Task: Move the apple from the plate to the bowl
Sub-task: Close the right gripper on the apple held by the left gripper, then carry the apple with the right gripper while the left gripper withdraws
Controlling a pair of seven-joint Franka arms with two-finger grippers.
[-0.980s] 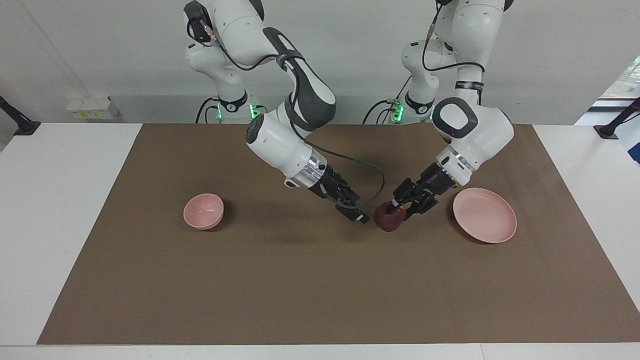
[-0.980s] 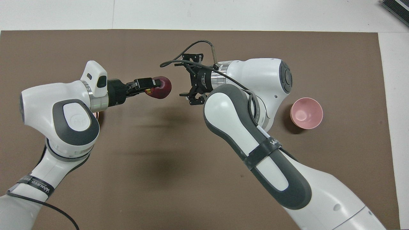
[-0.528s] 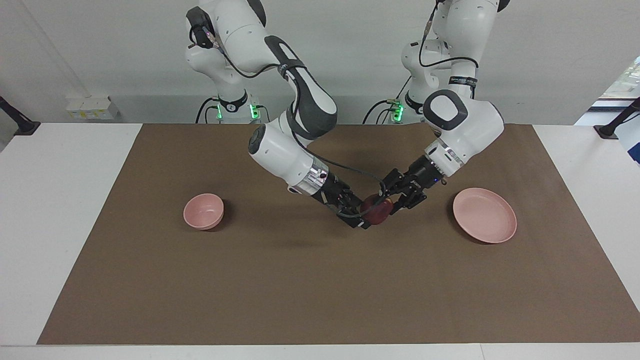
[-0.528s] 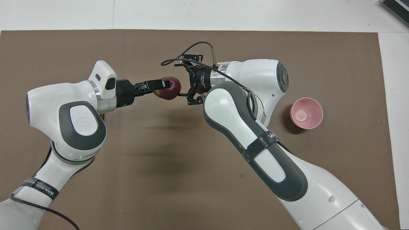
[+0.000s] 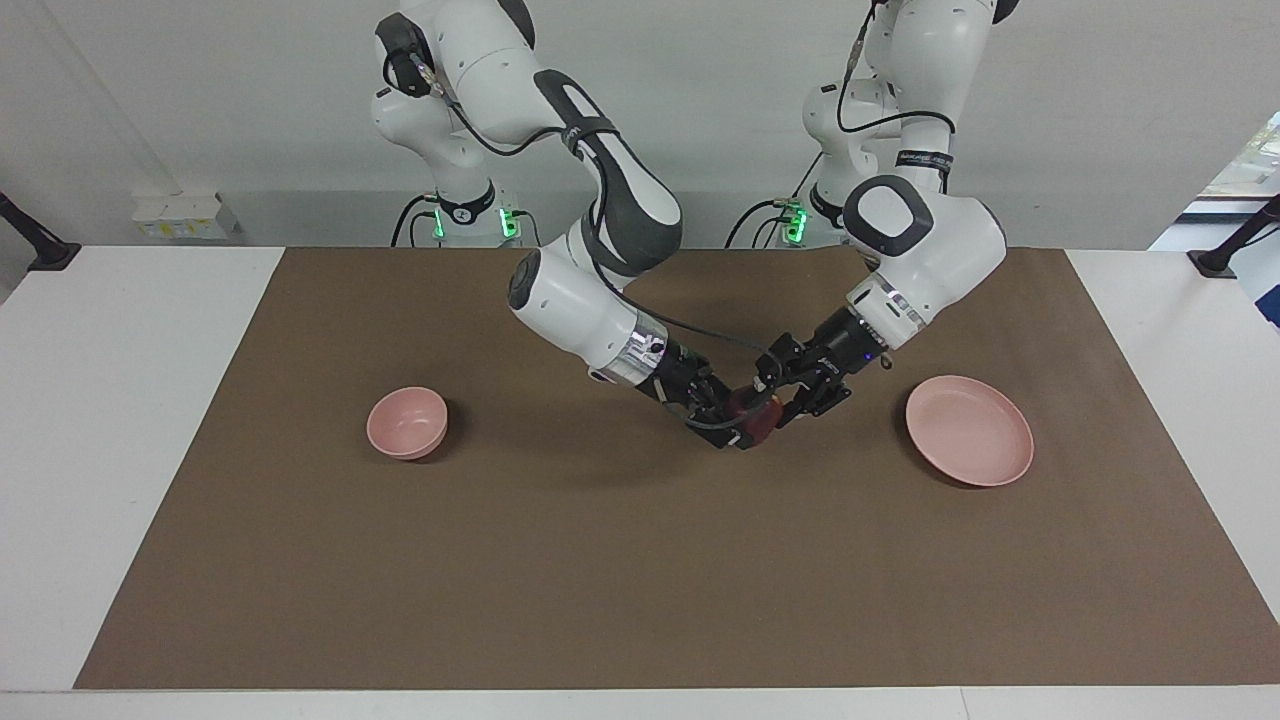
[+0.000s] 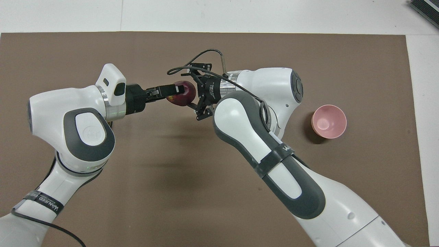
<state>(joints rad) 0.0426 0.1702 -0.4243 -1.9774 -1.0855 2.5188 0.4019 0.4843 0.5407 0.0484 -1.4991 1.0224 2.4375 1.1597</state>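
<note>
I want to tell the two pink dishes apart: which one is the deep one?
The bowl, toward the right arm's end of the table: small, narrow, high-walled. The plate, toward the left arm's end, is wide and shallow.

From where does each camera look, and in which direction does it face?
Facing view: high across the table, looking at the robots; both arms show from base to hand, with the bowl and plate.
Overhead view: above the robots' end, looking steeply down; both arms enter from the bottom.
Shared: the left hand holding the apple, the right hand at it.
</note>
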